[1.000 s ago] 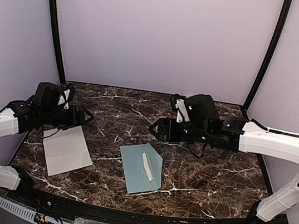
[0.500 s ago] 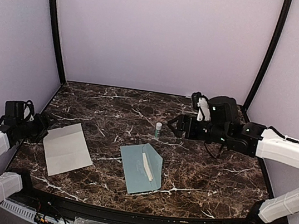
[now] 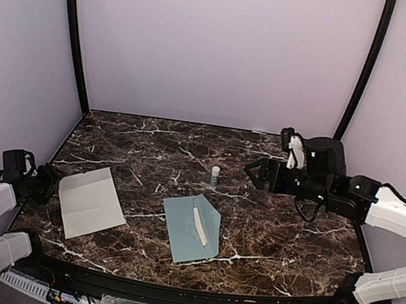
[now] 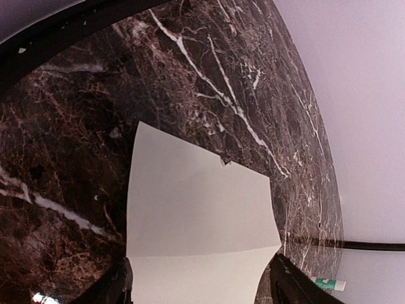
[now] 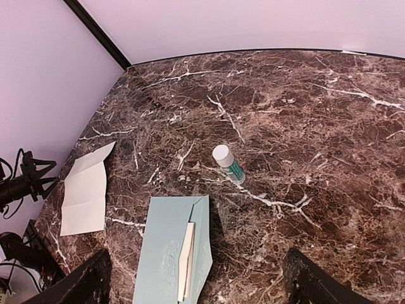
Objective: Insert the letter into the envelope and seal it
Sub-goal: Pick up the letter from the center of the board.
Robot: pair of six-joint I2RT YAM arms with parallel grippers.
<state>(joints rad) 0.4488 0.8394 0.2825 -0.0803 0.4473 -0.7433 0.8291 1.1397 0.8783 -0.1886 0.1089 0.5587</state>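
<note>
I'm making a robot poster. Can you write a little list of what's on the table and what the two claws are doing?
letter: flat on the table, left side, outside the envelope
envelope: flat in the middle, flap open, white strip showing
glue stick: standing just behind the envelope, not touching it
left gripper: open, empty, near the letter's left edge
right gripper: open, empty, over the table's right rear
letter in envelope: not yet
</note>
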